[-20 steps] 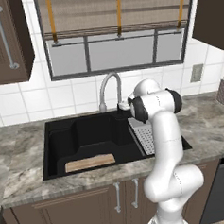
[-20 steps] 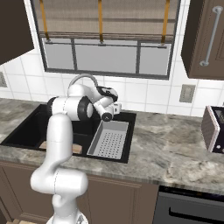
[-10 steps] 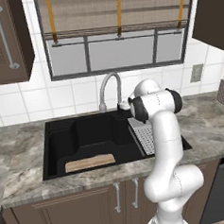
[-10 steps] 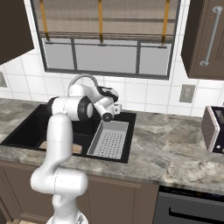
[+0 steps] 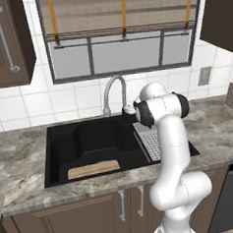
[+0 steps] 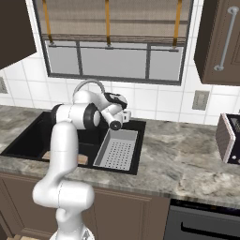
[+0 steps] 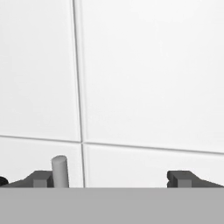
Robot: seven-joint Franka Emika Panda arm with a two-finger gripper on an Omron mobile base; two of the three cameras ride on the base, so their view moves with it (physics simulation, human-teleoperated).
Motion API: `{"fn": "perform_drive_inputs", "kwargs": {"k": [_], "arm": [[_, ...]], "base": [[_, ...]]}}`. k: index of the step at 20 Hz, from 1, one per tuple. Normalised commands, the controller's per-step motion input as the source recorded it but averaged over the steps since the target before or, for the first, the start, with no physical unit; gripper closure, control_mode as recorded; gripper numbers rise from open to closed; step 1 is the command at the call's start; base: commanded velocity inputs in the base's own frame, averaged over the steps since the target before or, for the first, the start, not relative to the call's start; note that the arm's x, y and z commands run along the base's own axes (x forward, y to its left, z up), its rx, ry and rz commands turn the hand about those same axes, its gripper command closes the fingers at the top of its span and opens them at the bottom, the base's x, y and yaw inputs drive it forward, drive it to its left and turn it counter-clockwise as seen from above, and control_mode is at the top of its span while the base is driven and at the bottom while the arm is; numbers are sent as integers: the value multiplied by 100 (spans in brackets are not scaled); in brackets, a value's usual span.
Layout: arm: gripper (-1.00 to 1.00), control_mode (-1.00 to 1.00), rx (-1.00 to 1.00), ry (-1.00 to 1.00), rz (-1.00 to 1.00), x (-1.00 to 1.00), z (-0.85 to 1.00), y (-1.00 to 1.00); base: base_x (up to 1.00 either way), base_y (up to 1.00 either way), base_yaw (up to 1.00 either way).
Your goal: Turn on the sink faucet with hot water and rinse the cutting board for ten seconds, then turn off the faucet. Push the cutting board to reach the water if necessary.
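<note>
The sink faucet (image 5: pixel 114 89) arches over the back of the black sink (image 5: pixel 61 149), and no water runs from it. The tan cutting board (image 5: pixel 92 169) lies flat on the basin floor near the front wall; part of the cutting board (image 6: pixel 82 159) also shows behind the arm. My gripper (image 5: pixel 129 108) is at the back rim, just right of the faucet base, pointing at the tiled wall. In the hand view the gripper (image 7: pixel 111 180) is open, and the faucet's grey lever handle (image 7: pixel 59 171) stands just inside the left fingertip (image 7: pixel 41 178).
A grey perforated drainer tray (image 5: pixel 152 140) fills the right part of the basin, also seen as the tray (image 6: pixel 117 150). The white tiled wall (image 7: pixel 144 78) is close ahead of the hand. A toaster (image 6: pixel 229 138) stands on the counter at far right.
</note>
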Motion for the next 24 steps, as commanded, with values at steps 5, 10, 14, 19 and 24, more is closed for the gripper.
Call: {"fn": "perform_drive_inputs", "kwargs": {"k": [5, 10, 14, 19, 24], "arm": [[-100, -100, 0, 0, 0, 12, 0, 0], [-100, -100, 0, 0, 0, 9, 0, 0], [-100, -100, 0, 0, 0, 0, 0, -1], [-100, -100, 0, 0, 0, 0, 0, -11], [-100, -100, 0, 0, 0, -2, 0, -25]], "base": [[0, 0, 0], [0, 0, 0], [0, 0, 0], [0, 0, 0], [0, 0, 0]]}}
